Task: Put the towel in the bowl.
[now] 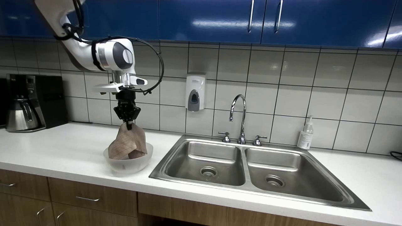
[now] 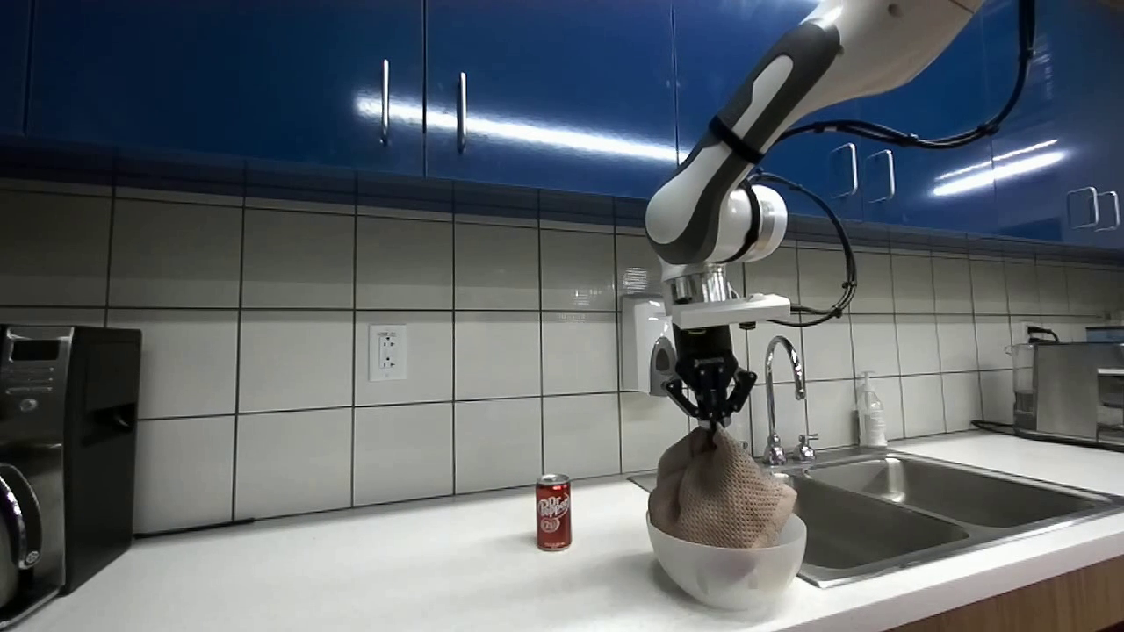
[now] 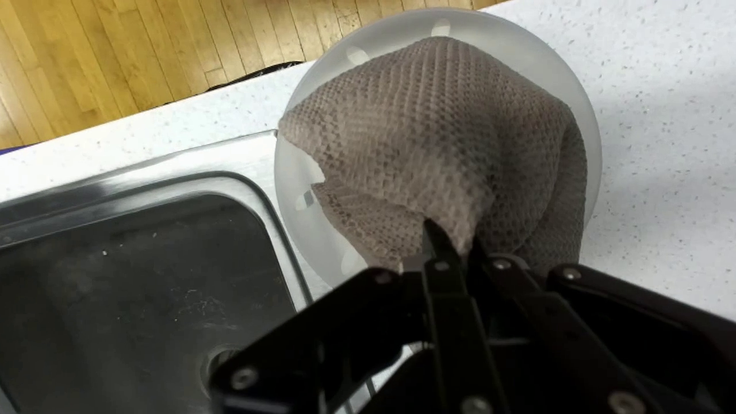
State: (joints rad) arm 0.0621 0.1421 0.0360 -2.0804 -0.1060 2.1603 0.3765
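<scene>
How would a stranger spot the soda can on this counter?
In an exterior view, find the steel sink, then the whitish bowl left of it, the brownish towel partly inside. Further left in the picture stands the Dr Pepper soda can, upright on the counter. Its red colour sets it apart from bowl and towel.
</scene>
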